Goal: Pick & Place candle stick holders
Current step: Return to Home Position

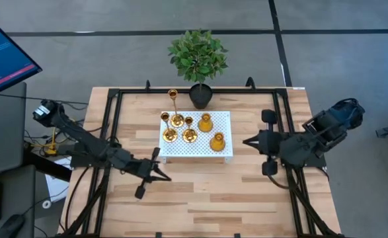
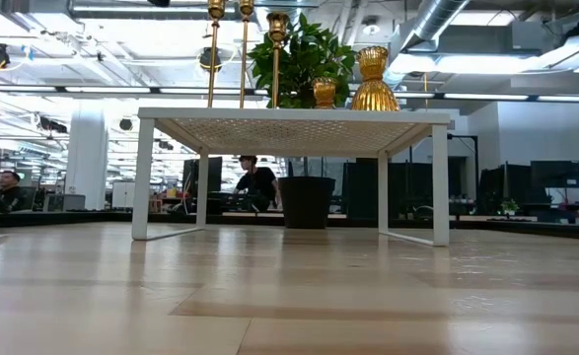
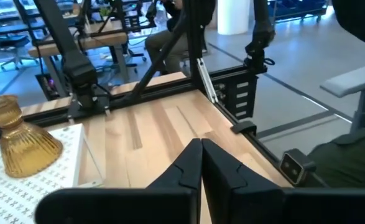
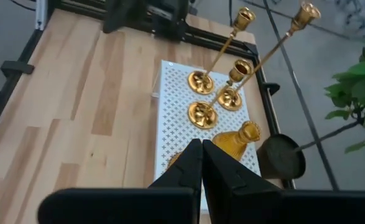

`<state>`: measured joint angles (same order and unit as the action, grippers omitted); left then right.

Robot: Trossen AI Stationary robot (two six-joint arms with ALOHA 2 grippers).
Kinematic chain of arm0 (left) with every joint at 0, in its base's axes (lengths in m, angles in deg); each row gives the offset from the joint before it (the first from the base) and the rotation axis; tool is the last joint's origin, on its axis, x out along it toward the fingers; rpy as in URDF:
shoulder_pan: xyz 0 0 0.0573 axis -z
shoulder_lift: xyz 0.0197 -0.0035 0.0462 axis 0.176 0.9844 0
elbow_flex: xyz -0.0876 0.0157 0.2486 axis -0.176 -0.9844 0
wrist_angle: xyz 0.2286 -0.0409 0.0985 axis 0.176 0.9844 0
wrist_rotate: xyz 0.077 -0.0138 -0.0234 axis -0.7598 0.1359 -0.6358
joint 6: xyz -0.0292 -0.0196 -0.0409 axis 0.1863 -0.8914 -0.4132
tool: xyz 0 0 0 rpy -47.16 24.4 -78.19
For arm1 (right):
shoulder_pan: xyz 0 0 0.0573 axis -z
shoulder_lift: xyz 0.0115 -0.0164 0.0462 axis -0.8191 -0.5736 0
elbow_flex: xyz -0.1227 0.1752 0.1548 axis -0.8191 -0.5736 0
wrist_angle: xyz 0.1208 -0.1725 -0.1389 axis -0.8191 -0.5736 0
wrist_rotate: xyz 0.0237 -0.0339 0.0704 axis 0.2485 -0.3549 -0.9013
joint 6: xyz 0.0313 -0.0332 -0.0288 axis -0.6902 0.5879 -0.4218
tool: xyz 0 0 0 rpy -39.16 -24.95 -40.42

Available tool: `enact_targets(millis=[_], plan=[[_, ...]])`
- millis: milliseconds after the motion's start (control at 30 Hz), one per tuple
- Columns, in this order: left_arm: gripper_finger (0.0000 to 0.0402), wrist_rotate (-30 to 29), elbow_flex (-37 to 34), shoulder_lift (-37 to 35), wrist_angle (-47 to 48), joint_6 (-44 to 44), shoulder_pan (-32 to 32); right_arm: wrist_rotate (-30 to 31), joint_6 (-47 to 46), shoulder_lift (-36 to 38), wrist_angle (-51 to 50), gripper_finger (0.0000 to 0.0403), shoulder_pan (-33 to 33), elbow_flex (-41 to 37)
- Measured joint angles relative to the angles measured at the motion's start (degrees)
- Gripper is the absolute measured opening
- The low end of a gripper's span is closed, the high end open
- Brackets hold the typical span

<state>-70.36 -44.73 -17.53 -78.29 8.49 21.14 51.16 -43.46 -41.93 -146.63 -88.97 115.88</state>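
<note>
Judging the placing as done: candle stick holders (image 1: 205,122) all upright on the white shelf (image 1: 200,148), between the arms. Nearer to the right gripper (image 1: 245,141), just beside; farther from the left gripper (image 1: 162,174). Both pressed closed, gripping nothing. Probably only retreating left.

Five gold candle stick holders (image 1: 190,135), upright, on white shelf (image 1: 180,150)

Twin arms showing their build
The left arm (image 1: 98,149) and right arm (image 1: 299,145) are wearing matte black housings, both carrying wedge-shaped dark fingers (image 3: 185,171).
</note>
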Motion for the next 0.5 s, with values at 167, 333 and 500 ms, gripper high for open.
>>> enact_targets(millis=[167, 333, 500], plan=[[0.0009, 0.72, 0.0, 0.61, -0.6, 0.0, -2.02, 0.84, 4.27, 2.22, 2.32, 0.0, -2.11, -0.07], [0.0006, 0.76, 0.0, 0.61, -1.09, 0.0, -1.73, -8.32, 15.83, 6.04, 15.51, 0.0, -0.28, -5.35], [0.0007, 0.27, 0.0, 0.61, -1.39, 0.0, -1.67, -14.57, 19.44, 12.36, 21.34, 0.0, 4.98, -15.66]])
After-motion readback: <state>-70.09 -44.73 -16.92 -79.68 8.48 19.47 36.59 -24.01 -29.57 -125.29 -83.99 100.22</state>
